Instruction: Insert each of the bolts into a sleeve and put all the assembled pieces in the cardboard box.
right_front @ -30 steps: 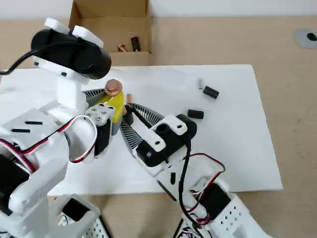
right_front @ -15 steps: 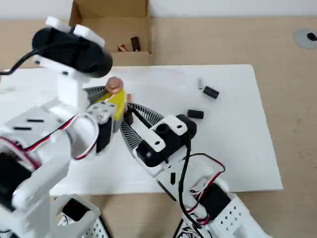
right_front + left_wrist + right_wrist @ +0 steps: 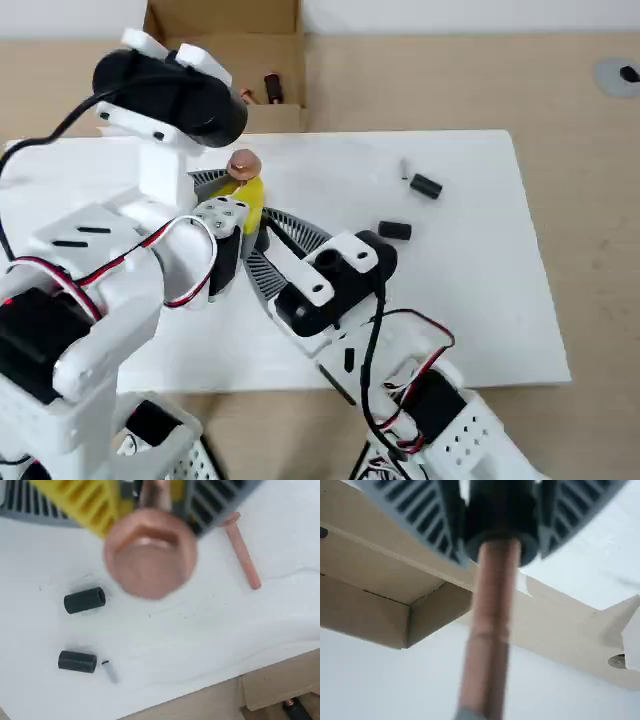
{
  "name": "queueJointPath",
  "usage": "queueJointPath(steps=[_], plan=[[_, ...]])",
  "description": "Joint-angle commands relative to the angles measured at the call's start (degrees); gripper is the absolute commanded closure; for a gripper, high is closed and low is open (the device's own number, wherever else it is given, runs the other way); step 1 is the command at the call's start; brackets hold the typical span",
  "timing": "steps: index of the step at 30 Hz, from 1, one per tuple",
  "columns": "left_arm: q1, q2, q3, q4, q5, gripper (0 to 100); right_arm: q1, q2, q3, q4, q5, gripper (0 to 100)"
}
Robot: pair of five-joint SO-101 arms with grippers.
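Observation:
My left gripper (image 3: 243, 192) is shut on a copper bolt (image 3: 243, 163), whose round head (image 3: 150, 555) sits just past the yellow and grey fingers. Close beside it, my right gripper (image 3: 262, 232) is shut on a black sleeve (image 3: 502, 525). The bolt's shaft (image 3: 487, 630) runs straight out of that sleeve. A second bolt (image 3: 242, 550) lies loose on the white board. Two more black sleeves (image 3: 425, 185) (image 3: 394, 229) lie to the right. The cardboard box (image 3: 222, 60) stands at the back left and holds assembled pieces (image 3: 258, 92).
The white board (image 3: 450, 300) covers most of the wooden table. A small grey pin (image 3: 404, 168) lies near the far sleeve. The box's wall (image 3: 395, 595) rises just behind the held pieces. Both arms crowd the left and middle; the right side of the board has free room.
My left arm has shifted toward the box, carrying the bolt head slightly up and right in the high view. The right arm has stayed where it was.

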State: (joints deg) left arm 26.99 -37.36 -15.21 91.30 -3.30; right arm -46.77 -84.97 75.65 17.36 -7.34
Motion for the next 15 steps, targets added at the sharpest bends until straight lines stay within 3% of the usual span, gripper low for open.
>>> queueJointPath(steps=[1,9,15], plan=[[0.88,-0.57,-0.09,0.35,-0.35,99,0.66,-1.19,-0.22,-1.32,-0.35,98.9],[1.05,-3.74,0.44,0.53,-0.35,99,0.66,-1.19,-0.48,-1.32,-0.35,98.9],[0.7,-7.69,1.41,1.41,0.0,87,0.66,-1.19,-0.57,-1.32,-0.35,98.9]])
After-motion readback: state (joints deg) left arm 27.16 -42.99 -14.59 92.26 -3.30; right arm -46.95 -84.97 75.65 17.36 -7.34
